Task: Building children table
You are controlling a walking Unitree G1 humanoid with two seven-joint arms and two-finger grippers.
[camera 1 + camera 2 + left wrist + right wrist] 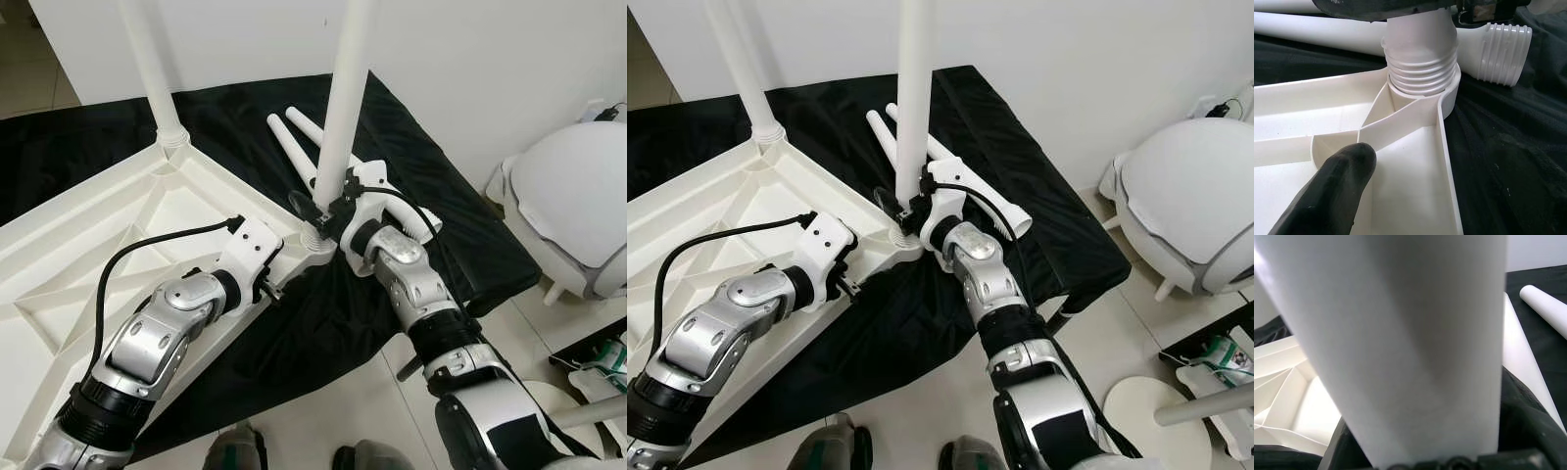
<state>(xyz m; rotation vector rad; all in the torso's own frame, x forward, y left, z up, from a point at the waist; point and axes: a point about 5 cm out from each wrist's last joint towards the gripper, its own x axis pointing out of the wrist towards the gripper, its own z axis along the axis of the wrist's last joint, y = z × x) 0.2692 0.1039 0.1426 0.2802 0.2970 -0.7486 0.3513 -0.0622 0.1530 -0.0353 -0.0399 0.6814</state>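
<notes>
Tabletop (69, 245) lies upside down so legs thread in; right gripper (328, 211) clenched on leg (343, 108) at corner socket, left gripper (269, 287) bracing rim, its grip unclear.

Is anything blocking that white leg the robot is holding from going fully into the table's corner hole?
Nothing visible. The table leg, held in the right gripper, already stands in the corner socket of the upturned tabletop, some threads still showing above the rim.
</notes>
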